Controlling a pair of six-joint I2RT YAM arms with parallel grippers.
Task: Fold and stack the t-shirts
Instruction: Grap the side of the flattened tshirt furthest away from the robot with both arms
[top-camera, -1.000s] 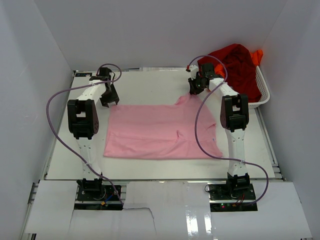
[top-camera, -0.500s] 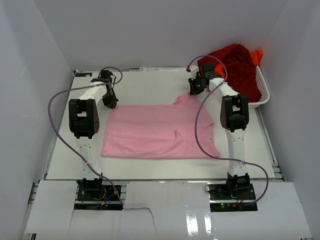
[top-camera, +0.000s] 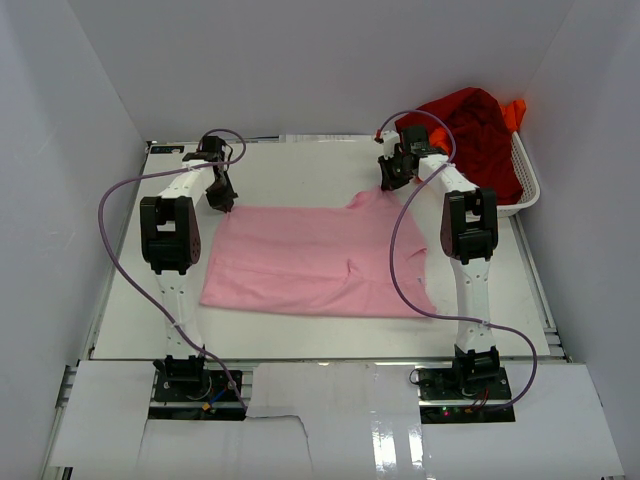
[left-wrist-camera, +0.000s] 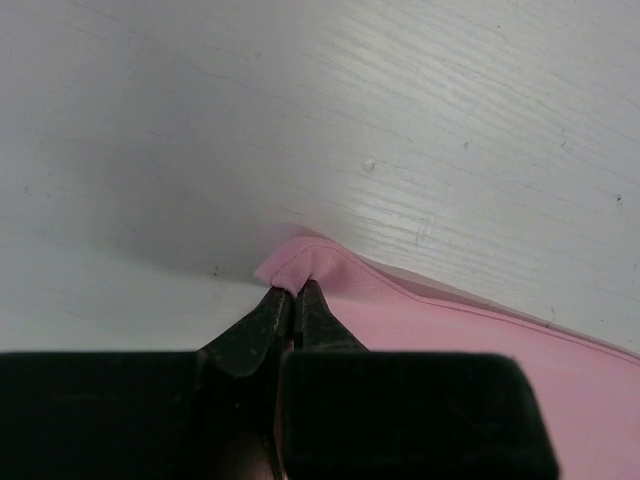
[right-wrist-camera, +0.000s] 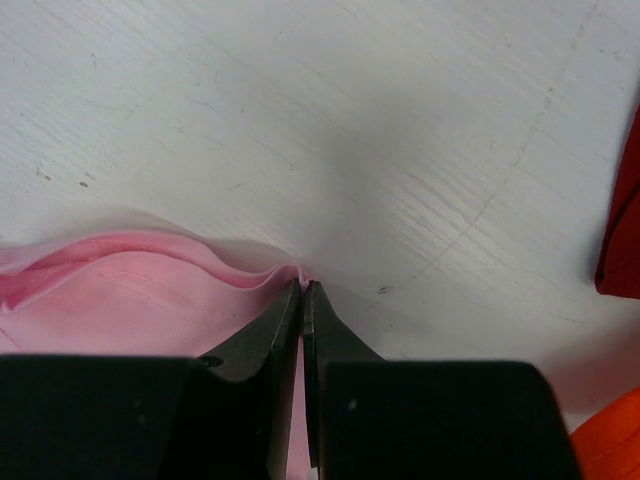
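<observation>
We are pinching the pink t-shirt (top-camera: 320, 262) by its far corners, left fingers (left-wrist-camera: 250, 332) and right fingers (right-wrist-camera: 272, 335) clamped on cloth, apparently tensioning it flat on the table (top-camera: 300, 170) for folding.

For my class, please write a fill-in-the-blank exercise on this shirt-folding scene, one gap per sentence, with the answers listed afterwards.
1. The spread t-shirt on the table is light ____ in colour.
2. The left tool and the right tool are both ____ on its far edge.
3. The dark red t-shirt is heaped in the white ____ at the far right.
4. The third t-shirt, peeking out behind it, is bright ____ in colour.

Answers: pink; shut; basket; orange.
</observation>
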